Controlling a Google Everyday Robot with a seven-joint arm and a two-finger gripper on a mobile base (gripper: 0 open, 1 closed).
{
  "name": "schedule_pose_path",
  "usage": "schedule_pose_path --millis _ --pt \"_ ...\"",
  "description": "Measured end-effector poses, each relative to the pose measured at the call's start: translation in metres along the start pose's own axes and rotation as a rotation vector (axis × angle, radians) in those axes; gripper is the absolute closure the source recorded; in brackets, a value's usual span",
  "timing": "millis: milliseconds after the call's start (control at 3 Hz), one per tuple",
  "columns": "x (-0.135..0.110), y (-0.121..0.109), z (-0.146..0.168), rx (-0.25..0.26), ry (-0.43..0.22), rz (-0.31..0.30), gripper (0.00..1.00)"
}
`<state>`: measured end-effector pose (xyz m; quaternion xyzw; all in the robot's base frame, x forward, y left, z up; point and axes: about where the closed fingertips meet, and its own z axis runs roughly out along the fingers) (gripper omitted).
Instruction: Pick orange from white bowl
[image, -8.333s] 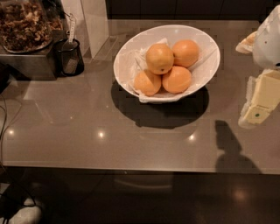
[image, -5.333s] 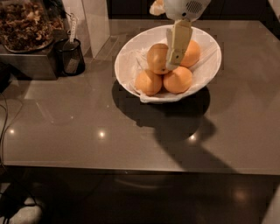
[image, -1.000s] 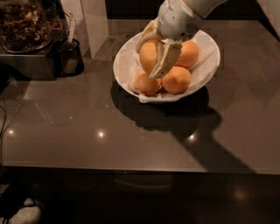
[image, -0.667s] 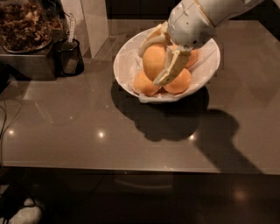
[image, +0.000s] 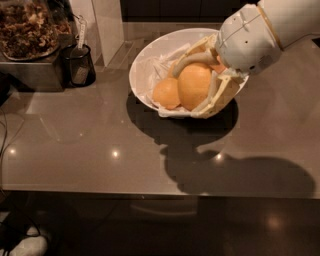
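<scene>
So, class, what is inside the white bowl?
In the white bowl: the orange, gripped by the pincer at its right side, a second orange and crumpled paper. The arm covers whatever lies behind it.

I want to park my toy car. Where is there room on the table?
The table is bare in front, from the bowl to the near edge, and right of the bowl. It is crowded at the back left by the dark cup and over the bowl, where the claw grips the orange.
</scene>
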<state>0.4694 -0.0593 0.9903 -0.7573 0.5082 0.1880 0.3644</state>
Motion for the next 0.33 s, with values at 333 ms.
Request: schedule_pose_path --millis 333 --pt "0.0031 0.0057 -0.0028 0.005 0.009 0.012 1.00"
